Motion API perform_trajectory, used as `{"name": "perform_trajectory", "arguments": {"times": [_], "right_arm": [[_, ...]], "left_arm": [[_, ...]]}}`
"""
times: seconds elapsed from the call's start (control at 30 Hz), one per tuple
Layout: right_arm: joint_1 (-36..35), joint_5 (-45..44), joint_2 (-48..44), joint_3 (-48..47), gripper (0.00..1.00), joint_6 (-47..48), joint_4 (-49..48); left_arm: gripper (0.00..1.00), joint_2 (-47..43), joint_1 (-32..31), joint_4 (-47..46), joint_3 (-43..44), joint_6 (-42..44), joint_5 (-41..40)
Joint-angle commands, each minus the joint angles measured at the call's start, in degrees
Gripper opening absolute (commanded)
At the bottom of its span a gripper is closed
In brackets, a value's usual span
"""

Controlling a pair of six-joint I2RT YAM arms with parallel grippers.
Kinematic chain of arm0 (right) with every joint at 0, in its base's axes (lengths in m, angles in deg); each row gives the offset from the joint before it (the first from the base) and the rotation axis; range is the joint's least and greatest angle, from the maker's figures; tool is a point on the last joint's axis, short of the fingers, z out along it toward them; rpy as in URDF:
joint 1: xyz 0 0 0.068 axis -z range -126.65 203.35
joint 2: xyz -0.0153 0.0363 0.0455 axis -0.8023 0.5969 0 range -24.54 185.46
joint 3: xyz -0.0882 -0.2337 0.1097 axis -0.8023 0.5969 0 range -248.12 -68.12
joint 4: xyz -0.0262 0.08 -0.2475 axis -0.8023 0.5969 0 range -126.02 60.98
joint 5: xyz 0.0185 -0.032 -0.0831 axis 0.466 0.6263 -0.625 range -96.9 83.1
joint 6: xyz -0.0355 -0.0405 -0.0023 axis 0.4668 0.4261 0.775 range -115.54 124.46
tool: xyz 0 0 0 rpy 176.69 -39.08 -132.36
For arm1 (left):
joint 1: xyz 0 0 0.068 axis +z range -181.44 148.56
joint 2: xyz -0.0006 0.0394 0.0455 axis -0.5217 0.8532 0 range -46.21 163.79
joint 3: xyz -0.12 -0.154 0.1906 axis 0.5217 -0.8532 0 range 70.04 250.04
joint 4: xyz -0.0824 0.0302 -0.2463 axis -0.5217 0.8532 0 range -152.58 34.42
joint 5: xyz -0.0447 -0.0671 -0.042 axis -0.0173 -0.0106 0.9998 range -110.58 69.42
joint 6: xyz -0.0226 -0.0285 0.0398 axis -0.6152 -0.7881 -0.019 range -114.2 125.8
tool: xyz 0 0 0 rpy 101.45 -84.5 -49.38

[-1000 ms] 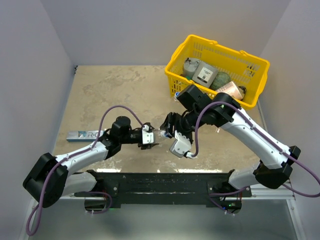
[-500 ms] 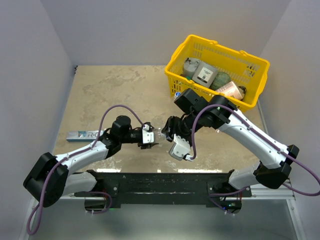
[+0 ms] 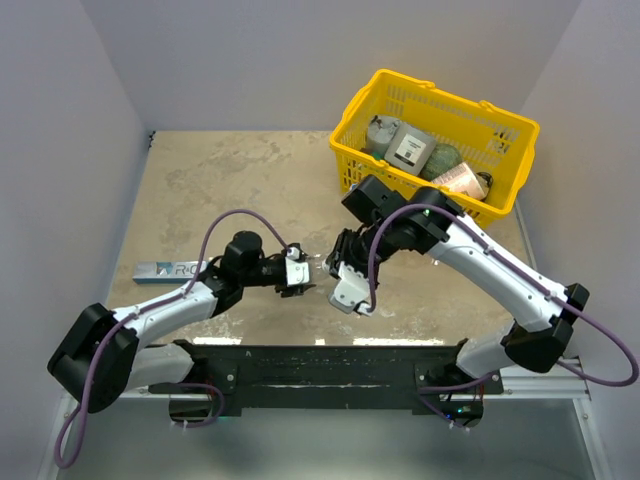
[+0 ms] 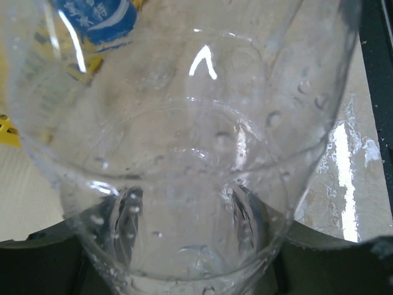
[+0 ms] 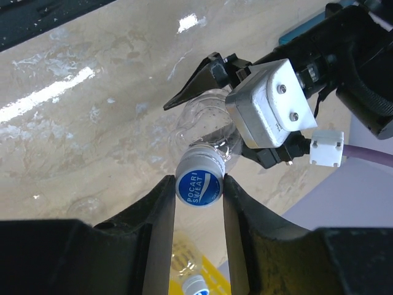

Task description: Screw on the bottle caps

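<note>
While apart from basket (image 3: 347, 160), bottle (image 3: 317, 267) and cap (image 5: 198, 186) over open table (image 3: 230, 180).

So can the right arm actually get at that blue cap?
Probably yes: the right gripper sits around the blue cap, seemingly pinching it, on the bottle the left gripper holds. Nothing blocks it.

clear bottle (image 5: 199, 120) roughly level, droplets inside; blue cap (image 5: 199, 186) on its mouth.
</note>
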Motion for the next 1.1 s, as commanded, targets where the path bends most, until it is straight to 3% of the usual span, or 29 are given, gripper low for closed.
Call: {"name": "perform_trajectory", "arguments": {"times": [0.0, 0.07, 0.1, 0.17, 0.2, 0.3, 0.43, 0.6, 0.73, 0.87, 1.0, 1.07], "right_arm": [[0.28, 0.08, 5.36, -2.95, 0.00, -16.36, 4.15], [2.38, 2.10, 9.75, -6.36, 0.00, -26.49, 2.05], [3.17, 2.80, 11.16, -7.52, 0.00, -37.51, 1.26], [5.37, 3.33, 14.76, -9.63, 0.00, -48.90, -2.16], [7.20, 3.59, 15.56, -10.07, 0.00, -60.18, -3.57], [11.33, 7.02, 17.85, -10.08, 0.00, -79.63, -8.67], [14.78, 13.61, 18.73, -6.22, 0.00, -99.64, -16.22], [14.96, 19.58, 20.92, -8.31, 0.00, -105.99, -16.85], [16.10, 23.02, 22.16, -9.20, 0.00, -109.42, -18.70], [17.07, 22.68, 21.72, -7.88, 0.00, -111.27, -21.07], [17.16, 20.30, 22.68, -11.30, 0.00, -110.31, -21.60], [17.16, 18.28, 23.65, -12.80, 0.00, -109.96, -21.43]], "left_arm": [[0.00, -0.66, 0.32, -11.13, 2.21, -5.73, -5.95], [0.00, -1.27, 0.41, -17.10, 1.51, -11.34, -13.06], [0.00, -1.45, 0.32, -19.13, 1.07, -13.80, -16.13], [0.00, -1.80, 0.06, -22.57, 1.24, -19.52, -28.15], [0.00, -2.06, 0.06, -23.45, 1.85, -23.89, -37.25], [0.00, -1.63, 0.06, -25.12, 3.52, -25.34, -47.50], [0.00, -0.49, 0.06, -26.97, 5.36, -19.91, -50.96], [0.00, 2.32, -0.12, -26.09, 5.73, -2.63, -54.98], [0.00, 3.30, -0.03, -31.17, 0.28, 7.17, -60.88], [0.00, 1.89, 0.15, -28.57, 1.22, 5.96, -64.59], [0.00, 1.80, 0.59, -16.89, 7.03, -0.11, -60.64], [0.00, 2.24, 0.68, -16.51, 8.26, 0.14, -59.76]]}}
